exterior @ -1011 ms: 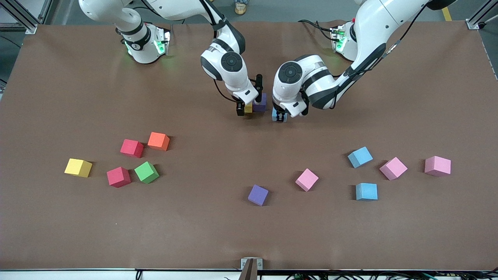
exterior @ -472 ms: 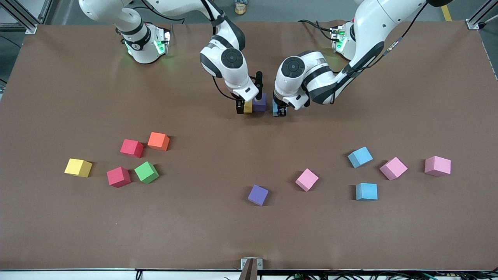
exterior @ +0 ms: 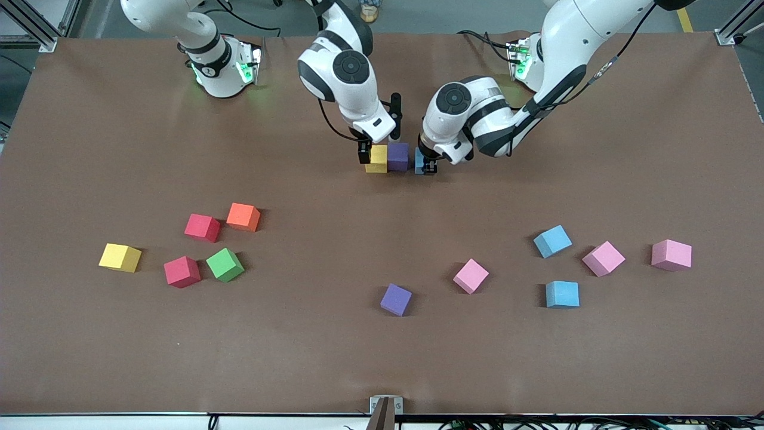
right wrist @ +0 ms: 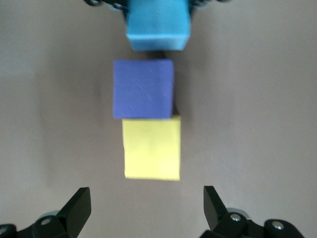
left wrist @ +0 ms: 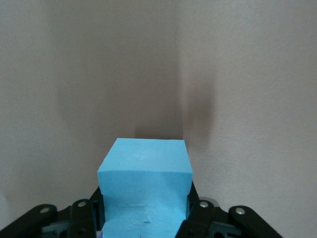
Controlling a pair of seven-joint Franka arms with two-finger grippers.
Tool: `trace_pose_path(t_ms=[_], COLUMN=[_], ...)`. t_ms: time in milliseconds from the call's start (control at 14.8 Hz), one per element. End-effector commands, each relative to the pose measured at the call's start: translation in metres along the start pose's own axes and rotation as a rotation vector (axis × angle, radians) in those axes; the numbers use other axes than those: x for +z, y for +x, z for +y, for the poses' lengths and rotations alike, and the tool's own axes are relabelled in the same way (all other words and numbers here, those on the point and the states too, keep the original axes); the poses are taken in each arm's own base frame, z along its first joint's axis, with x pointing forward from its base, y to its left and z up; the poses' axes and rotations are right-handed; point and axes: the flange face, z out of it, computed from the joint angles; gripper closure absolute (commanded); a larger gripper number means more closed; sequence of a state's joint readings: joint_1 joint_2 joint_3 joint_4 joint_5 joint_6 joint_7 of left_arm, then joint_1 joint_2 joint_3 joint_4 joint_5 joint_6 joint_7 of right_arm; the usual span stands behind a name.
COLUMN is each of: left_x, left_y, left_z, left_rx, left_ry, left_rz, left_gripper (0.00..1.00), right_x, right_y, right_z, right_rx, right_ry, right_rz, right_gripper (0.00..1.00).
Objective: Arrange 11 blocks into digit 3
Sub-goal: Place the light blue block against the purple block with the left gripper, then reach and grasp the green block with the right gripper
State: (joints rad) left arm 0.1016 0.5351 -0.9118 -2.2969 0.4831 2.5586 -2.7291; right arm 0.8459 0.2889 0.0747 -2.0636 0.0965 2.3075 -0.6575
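A yellow block and a purple block lie touching in a row on the table between the arms; both also show in the right wrist view, yellow and purple. My right gripper is open and empty just over the yellow block, its fingers spread wide. My left gripper is shut on a blue block, which is close beside the purple block at the row's end toward the left arm, with a small gap.
Loose blocks lie nearer the front camera. Toward the right arm's end: yellow, two red, orange, green. Toward the left arm's end: purple, three pink, two blue.
My right gripper has let go of the yellow block beside the purple one and risen. My left gripper has carried the blue block in toward the purple block.
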Motion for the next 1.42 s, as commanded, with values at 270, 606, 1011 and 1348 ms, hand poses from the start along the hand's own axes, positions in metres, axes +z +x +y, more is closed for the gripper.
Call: trace_pose_path(t_ms=[270, 606, 1011, 1348], left_x=[-0.003, -0.004, 0.001, 0.001], left_y=[-0.008, -0.014, -0.019, -0.019], left_z=[-0.01, -0.01, -0.015, -0.014], left_rx=[-0.065, -0.06, -0.052, -0.042], left_ry=[-0.028, -0.027, -0.011, -0.016], left_rz=[-0.036, -0.045, -0.047, -0.049], left_gripper=[0.94, 0.93, 0.93, 0.93], right_x=[-0.095, -0.106, -0.048, -0.014], right_y=[-0.116, -0.225, -0.3, -0.349], right_z=[0.158, 0.268, 0.344, 0.367], right_rx=[0.329, 0.561, 0.707, 0.783], right_ry=[0.073, 0.03, 0.029, -0.029], right_rz=[-0.018, 0.047, 0.071, 0.08], right_gripper=[0.0, 0.0, 0.0, 0.0])
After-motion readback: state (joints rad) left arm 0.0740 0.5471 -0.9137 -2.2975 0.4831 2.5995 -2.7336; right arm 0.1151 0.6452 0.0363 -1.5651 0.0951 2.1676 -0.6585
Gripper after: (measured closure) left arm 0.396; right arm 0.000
